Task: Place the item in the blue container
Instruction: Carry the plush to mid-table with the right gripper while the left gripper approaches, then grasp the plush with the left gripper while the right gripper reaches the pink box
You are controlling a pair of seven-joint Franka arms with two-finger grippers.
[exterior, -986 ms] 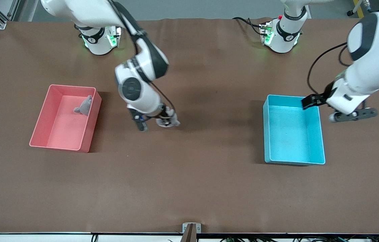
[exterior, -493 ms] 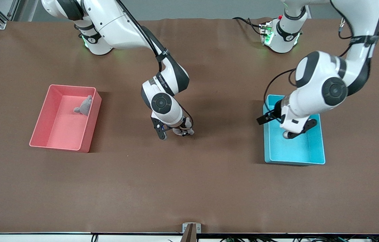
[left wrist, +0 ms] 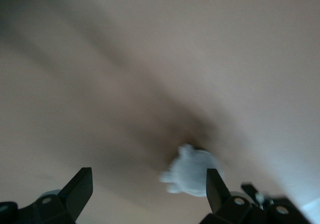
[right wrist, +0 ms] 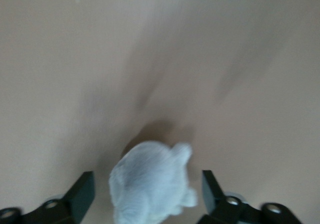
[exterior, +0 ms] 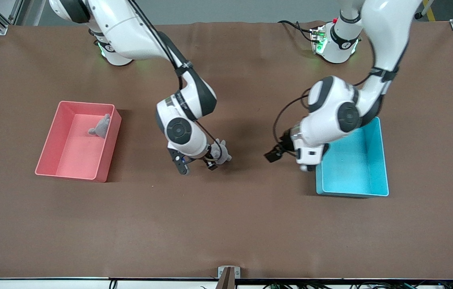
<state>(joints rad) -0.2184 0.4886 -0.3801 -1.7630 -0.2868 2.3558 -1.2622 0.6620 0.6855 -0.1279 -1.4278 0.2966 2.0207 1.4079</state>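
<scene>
A small pale grey plush toy (exterior: 221, 153) lies on the brown table mid-way between the two bins. My right gripper (exterior: 212, 161) hangs just over it, open. In the right wrist view the toy (right wrist: 150, 181) sits between the spread fingers (right wrist: 82, 191) with a gap on each side. My left gripper (left wrist: 147, 189) is open and empty, low over the table between the toy (left wrist: 192, 174) and the blue container (exterior: 352, 172). The container's visible floor is bare; my left arm covers one corner of it.
A pink bin (exterior: 49, 154) stands toward the right arm's end of the table, with a darker grey plush (exterior: 100, 126) leaning on its inner wall. The brown mat (exterior: 226, 224) covers the table up to the front edge.
My right gripper held the toy near the middle of the table, then opened. My left arm swung from the table's end, across the blue container, to the table beside the toy.
</scene>
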